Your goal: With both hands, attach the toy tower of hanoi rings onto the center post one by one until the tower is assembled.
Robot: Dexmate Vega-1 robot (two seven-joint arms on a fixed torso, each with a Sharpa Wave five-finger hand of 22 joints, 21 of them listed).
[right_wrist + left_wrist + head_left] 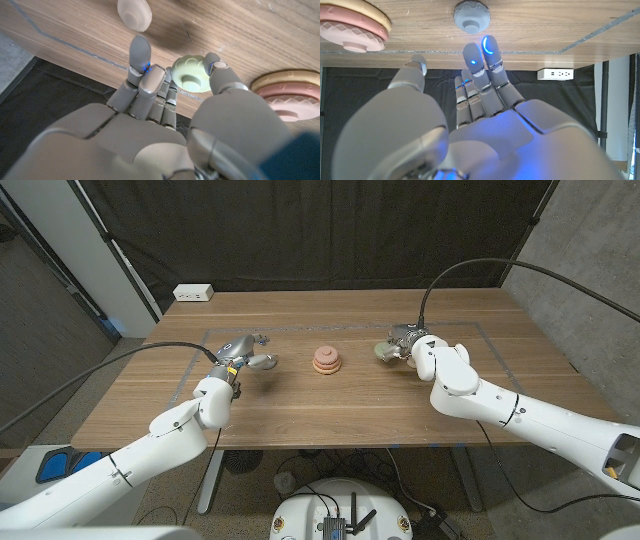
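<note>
The tower (pixel 327 360) stands mid-table with a yellow ring under pink ones; it also shows in the wrist views (pixel 351 26) (pixel 289 96). A grey-blue ring (pixel 265 362) (pixel 471 16) lies on the wood to the tower's left. My left hand (pixel 238 355) (pixel 480 100) is beside it, fingers straight and apart, their tips just short of the ring. To the tower's right, my right hand (pixel 412 343) (pixel 165 115) pinches a pale green ring (pixel 383 351) (pixel 192 76) between the thumb and the side of its fingers. A beige piece (pixel 134 13) lies beyond those fingertips.
A blue tape outline (pixel 200 350) frames the work area on the wooden table (pixel 330 410). A white power strip (pixel 193 293) sits at the far left edge. A black curtain hangs behind the table.
</note>
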